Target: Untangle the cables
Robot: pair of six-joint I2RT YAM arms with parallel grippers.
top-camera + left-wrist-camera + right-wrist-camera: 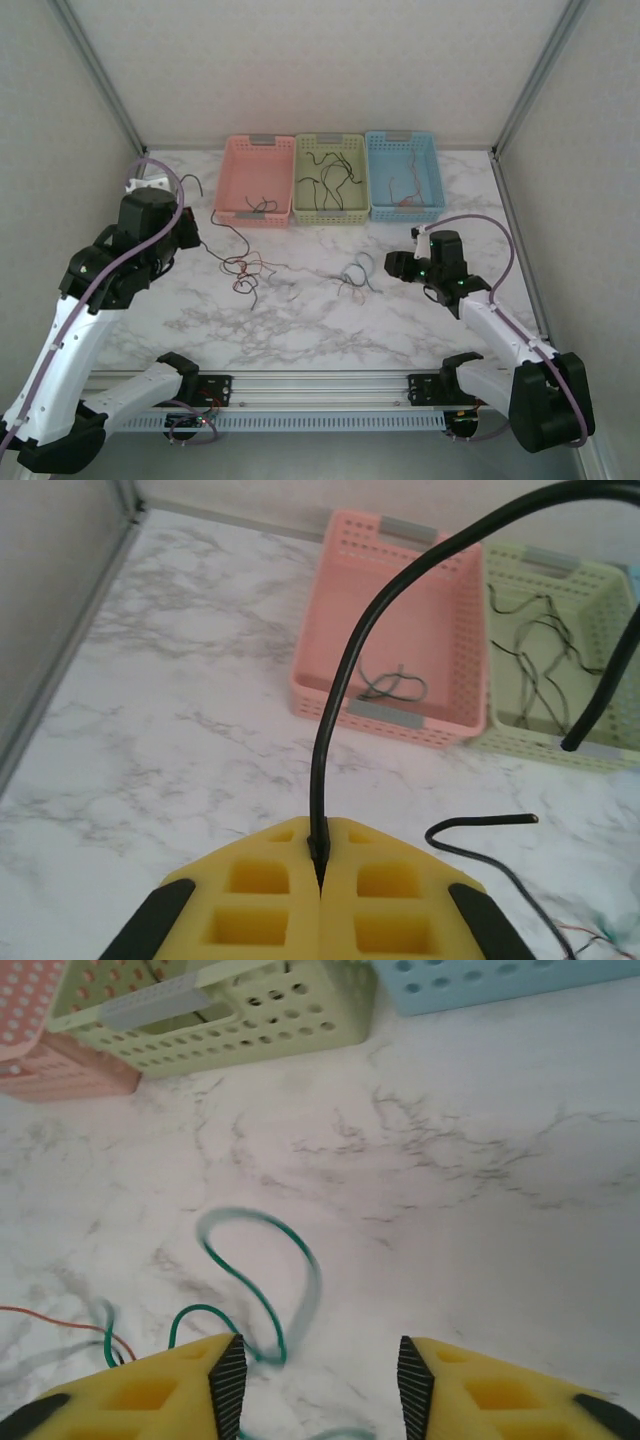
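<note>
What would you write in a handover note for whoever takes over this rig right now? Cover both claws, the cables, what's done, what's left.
Left claw: shut on a black cable arcing upward.
Right claw: open, low over a green cable, holding nothing.
Done: some cables lie in the pink basket, green basket and blue basket.
Left: a red-and-black tangle and a smaller clump on the table, not yet separated.

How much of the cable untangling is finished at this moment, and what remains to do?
Done: some cables already lie in the pink basket, green basket and blue basket. In hand: the left gripper is shut on a black cable; the right gripper stands open over a green cable. Left: a reddish clump lies tangled on the table, plus the green cable's small group.
</note>
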